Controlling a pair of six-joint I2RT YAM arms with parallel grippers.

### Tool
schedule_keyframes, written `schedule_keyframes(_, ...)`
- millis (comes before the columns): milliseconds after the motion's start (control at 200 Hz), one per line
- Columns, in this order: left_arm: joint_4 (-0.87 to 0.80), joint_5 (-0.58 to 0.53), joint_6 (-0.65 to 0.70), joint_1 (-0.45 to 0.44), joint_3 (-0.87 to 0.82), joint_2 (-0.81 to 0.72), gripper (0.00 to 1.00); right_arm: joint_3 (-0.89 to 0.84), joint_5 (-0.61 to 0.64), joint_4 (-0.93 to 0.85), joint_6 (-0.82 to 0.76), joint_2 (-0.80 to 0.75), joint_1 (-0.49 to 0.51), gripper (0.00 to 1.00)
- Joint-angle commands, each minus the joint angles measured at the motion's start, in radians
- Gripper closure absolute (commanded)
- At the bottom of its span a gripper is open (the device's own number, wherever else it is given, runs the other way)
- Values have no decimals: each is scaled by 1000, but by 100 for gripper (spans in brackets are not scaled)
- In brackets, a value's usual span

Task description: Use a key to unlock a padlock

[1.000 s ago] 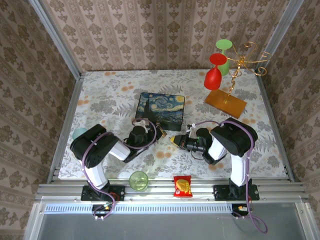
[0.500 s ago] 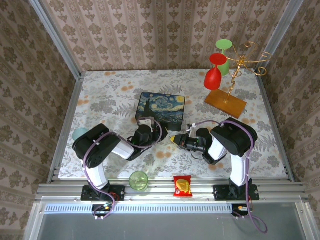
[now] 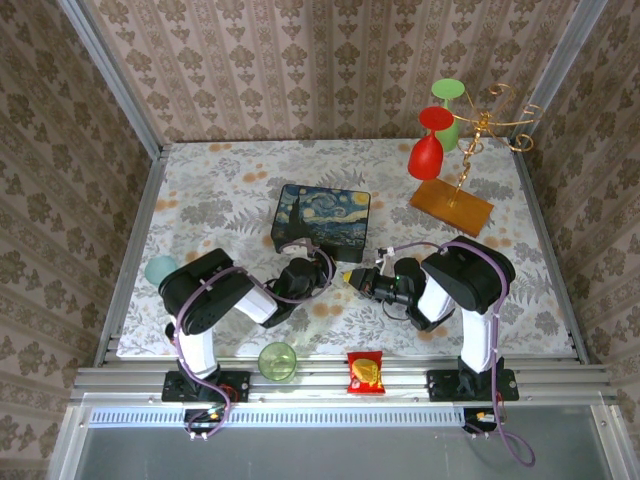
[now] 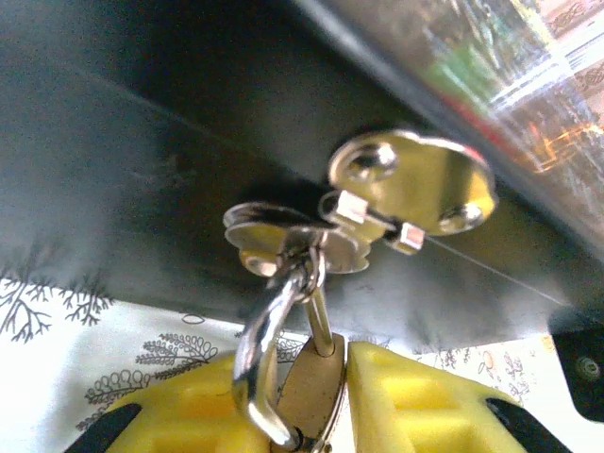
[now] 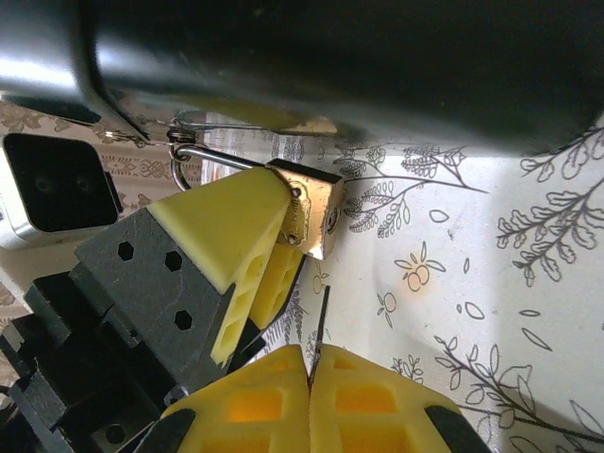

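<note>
The tiny brass padlock [image 4: 311, 396] hangs by its silver shackle [image 4: 257, 344] from the latch [image 4: 411, 184] on the front of the starry-night box [image 3: 322, 215]. My left gripper [image 4: 326, 368] is shut on the padlock body, a yellow pad on each side. In the right wrist view the padlock [image 5: 316, 212] sits in those left fingers [image 5: 226, 236]. My right gripper [image 5: 310, 377] is shut on the key [image 5: 319, 326], seen edge-on as a thin dark blade. Its tip points up at the padlock's underside and stops a short gap below it. In the top view the left gripper [image 3: 318, 268] and the right gripper [image 3: 352, 280] meet nose to nose at the box's front.
A gold stand on a wooden base [image 3: 452, 206] holds a red glass [image 3: 426, 152] and a green one at the back right. A green cup [image 3: 277, 361] and a red snack packet [image 3: 365, 371] lie at the near edge. A teal object [image 3: 158, 268] sits by the left arm.
My left arm has swung slightly right, turning its gripper almost in place at the box's front. The right gripper and key have barely moved.
</note>
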Motion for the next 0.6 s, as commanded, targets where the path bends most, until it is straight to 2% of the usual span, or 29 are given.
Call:
schedule_keyframes(0,-86,13,-41,-15,-42,38,74,-36,42,-80,-40,38,1,100)
schedule_keyframes(95,-91,22,-28,-13,-35,35,77,-31,39,-79,-38,46,1,100)
schedule_keyframes(215,-46,65,-53,-10,-46,16,89,-20,19,-78,-30,35,0,100)
schedule_keyframes(475,2,156,-149,7,-79,-123,95,-21,-53,-76,5,-43,-29,100)
schedule_keyframes(595,90,197,-221,23,-89,-127,98,-22,-105,-78,7,-74,-51,100)
